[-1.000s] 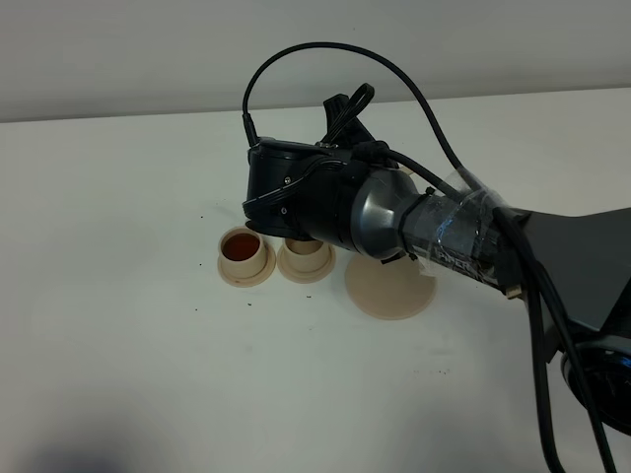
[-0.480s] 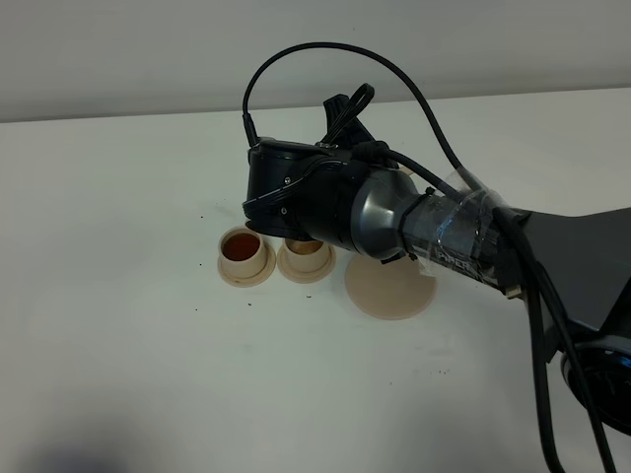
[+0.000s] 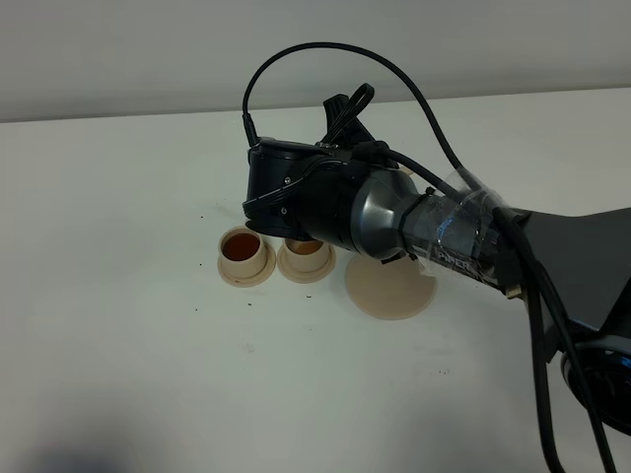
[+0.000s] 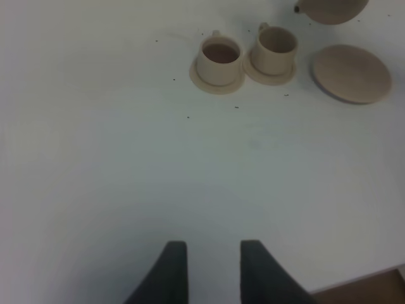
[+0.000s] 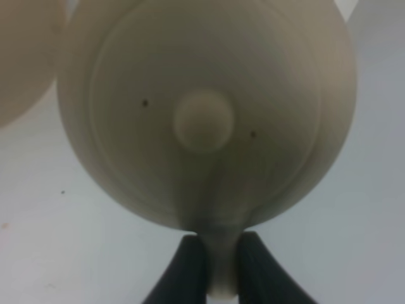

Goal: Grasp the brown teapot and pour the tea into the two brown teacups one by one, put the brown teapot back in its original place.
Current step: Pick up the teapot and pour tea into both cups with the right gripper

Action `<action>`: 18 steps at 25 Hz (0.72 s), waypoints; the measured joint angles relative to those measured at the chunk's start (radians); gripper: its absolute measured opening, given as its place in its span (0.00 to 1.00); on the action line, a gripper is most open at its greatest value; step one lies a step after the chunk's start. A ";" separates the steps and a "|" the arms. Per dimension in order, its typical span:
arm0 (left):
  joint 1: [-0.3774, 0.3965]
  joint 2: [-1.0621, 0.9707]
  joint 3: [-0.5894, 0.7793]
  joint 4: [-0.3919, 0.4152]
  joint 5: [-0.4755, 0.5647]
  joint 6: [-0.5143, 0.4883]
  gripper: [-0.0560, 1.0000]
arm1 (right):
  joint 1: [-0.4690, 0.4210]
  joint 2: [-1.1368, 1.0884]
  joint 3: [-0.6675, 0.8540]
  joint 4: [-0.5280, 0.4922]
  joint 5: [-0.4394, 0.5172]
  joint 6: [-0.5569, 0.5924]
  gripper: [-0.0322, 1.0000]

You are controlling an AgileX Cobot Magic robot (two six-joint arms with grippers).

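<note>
My right gripper (image 5: 220, 263) is shut on the loop handle of the brown teapot (image 5: 205, 114), seen from above with its knobbed lid. In the left wrist view the teapot (image 4: 332, 7) hangs above the table just beyond the two brown teacups, spout towards them. The left teacup (image 3: 244, 251) on its saucer holds reddish-brown tea (image 3: 240, 247). The right teacup (image 3: 306, 256) sits partly under my right arm; it (image 4: 276, 44) looks amber-brown inside. The wide empty saucer plate (image 3: 389, 291) lies to their right. My left gripper (image 4: 212, 269) stands open, raised and well short of the cups.
My right arm (image 3: 434, 232) with its black cables reaches across the middle of the white table (image 3: 118, 345) and hides the teapot in the exterior view. Small dark specks dot the table near the cups. The table's front edge (image 4: 373, 285) shows beside the left gripper.
</note>
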 joint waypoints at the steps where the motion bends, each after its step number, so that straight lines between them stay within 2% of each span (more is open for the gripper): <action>1: 0.000 0.000 0.000 0.000 0.000 0.000 0.27 | 0.000 0.000 0.000 0.000 0.000 0.000 0.14; 18: 0.000 0.000 0.000 0.000 0.000 0.001 0.27 | 0.018 0.024 0.000 -0.044 -0.001 -0.002 0.14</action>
